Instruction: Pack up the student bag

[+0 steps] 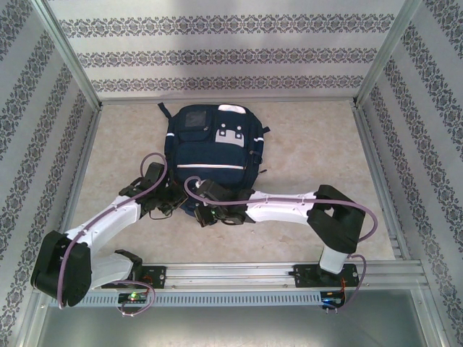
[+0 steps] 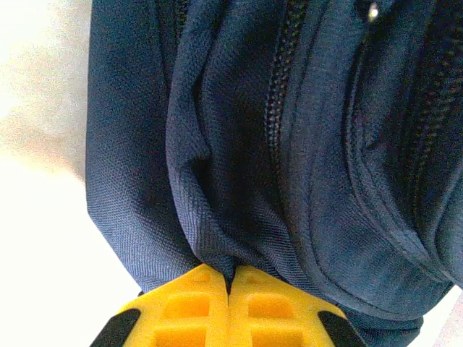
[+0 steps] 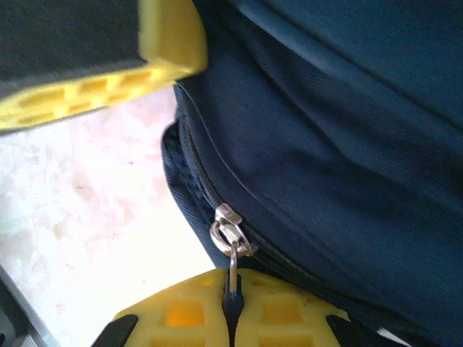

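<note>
The navy-blue student bag (image 1: pixel 215 148) lies flat in the middle of the table, its near end toward the arms. At the bag's near left corner my left gripper (image 1: pixel 168 202) is shut, its yellow fingers (image 2: pixel 188 307) pinching a fold of the bag's fabric (image 2: pixel 210 217) beside a zipper track. At the near edge my right gripper (image 1: pixel 217 213) is shut on the dark zipper pull (image 3: pixel 233 293) that hangs from a silver slider (image 3: pixel 230 230). The left gripper's yellow finger (image 3: pixel 94 79) shows at the top left of the right wrist view.
Patterned walls and metal frame posts (image 1: pixel 69 54) enclose the beige table (image 1: pixel 311 155). A metal rail (image 1: pixel 239 275) carrying both arm bases runs along the near edge. Bare tabletop lies on both sides of the bag.
</note>
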Action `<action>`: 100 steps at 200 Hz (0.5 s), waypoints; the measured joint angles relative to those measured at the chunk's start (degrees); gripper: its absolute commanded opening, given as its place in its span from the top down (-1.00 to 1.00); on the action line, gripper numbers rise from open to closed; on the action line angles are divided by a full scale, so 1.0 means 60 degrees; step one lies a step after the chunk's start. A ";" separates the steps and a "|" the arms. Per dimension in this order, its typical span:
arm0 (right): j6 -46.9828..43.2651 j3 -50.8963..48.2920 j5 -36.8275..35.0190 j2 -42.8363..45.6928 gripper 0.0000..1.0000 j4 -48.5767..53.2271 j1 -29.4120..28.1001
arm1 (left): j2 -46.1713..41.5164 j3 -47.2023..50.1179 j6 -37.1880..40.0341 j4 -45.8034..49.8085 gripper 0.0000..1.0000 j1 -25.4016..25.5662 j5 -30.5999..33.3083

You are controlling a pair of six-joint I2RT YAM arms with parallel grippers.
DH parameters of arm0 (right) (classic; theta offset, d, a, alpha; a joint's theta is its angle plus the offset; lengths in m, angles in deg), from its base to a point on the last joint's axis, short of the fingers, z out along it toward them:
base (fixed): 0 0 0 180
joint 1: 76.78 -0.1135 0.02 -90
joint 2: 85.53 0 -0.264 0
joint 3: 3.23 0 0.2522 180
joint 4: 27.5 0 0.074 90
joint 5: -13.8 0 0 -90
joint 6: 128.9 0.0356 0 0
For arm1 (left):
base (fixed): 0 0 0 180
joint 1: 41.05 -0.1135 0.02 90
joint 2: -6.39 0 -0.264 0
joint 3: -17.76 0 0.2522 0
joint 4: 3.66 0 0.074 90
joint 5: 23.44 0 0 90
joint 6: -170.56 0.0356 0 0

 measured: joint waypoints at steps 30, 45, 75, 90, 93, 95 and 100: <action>-0.0321 -0.0299 -0.0204 0.0437 1.00 0.0321 0.0029 | -0.0047 -0.0091 0.0149 0.0157 0.97 -0.0069 0.0007; -0.0495 -0.0463 -0.0255 0.0605 1.00 0.0474 0.0138 | -0.0055 -0.0098 0.0211 0.0208 0.96 -0.0124 0.0007; -0.0882 -0.0856 -0.0244 0.1089 1.00 0.0790 0.0492 | -0.0062 -0.0127 0.0306 0.0259 0.96 -0.0200 0.0011; -0.1078 -0.1096 -0.0248 0.1333 1.00 0.0936 0.0739 | -0.0076 -0.0160 0.0346 0.0288 0.96 -0.0251 0.0011; -0.1093 -0.1155 -0.0248 0.1392 1.00 0.0973 0.0794 | -0.0076 -0.0168 0.0353 0.0291 0.96 -0.0251 0.0018; -0.1118 -0.1188 -0.0251 0.1421 1.00 0.0987 0.0823 | -0.0080 -0.0171 0.0364 0.0299 0.96 -0.0251 0.0022; -0.1158 -0.1264 -0.0251 0.1497 1.00 0.1035 0.0903 | -0.0080 -0.0189 0.0386 0.0313 0.96 -0.0255 0.0036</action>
